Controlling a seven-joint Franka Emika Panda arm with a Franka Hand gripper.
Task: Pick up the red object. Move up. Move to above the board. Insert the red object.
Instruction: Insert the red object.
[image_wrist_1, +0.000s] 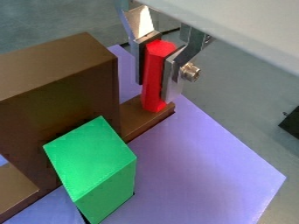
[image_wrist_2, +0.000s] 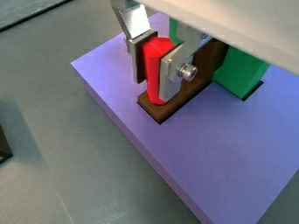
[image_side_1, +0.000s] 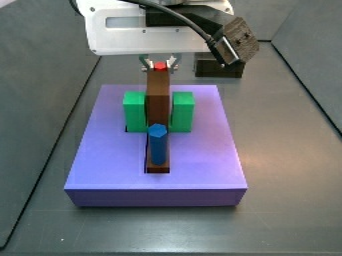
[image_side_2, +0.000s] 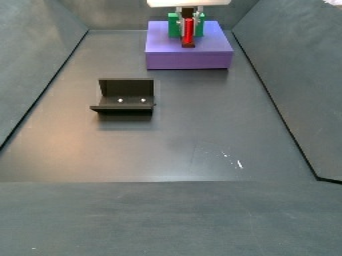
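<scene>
Jaws: clamped on the bright-red stick-like peg (image_wrist_1: 156, 74), one flat silver finger plate (image_wrist_1: 176, 70) pressed against each side.
Gripper: the two-finger gripper (image_wrist_2: 156, 54) hangs over the far part of the board, seen at upper centre of a side view (image_side_1: 160, 64).
Red peg: upright, its lower end down in the brown-lined central slot (image_wrist_2: 163, 107) in both wrist views; its top shows red between the fingers in a side view (image_side_1: 160, 65). How deep it sits cannot be told.
Brown bar: tall dark-brown block (image_wrist_1: 47, 101) standing just beside the red peg along the slot line.
Green blocks: one bright green cube (image_wrist_1: 93, 166) touching the brown bar; in a side view the pair (image_side_1: 135, 111) flanks the bar, one on each side.
Blue peg: small blue hexagonal peg (image_side_1: 156, 144) upright in the near end of the slot, centre of frame.
Board: large flat purple square slab (image_side_1: 201, 168) resting on the dark floor (image_side_2: 174, 150); top centre of frame in a side view (image_side_2: 201, 58).
Fixture: dark L-shaped bracket (image_side_2: 123, 97), left of centre, well apart from the board.
Olive box: small dark box (image_side_1: 221, 68) behind the board, upper right.
</scene>
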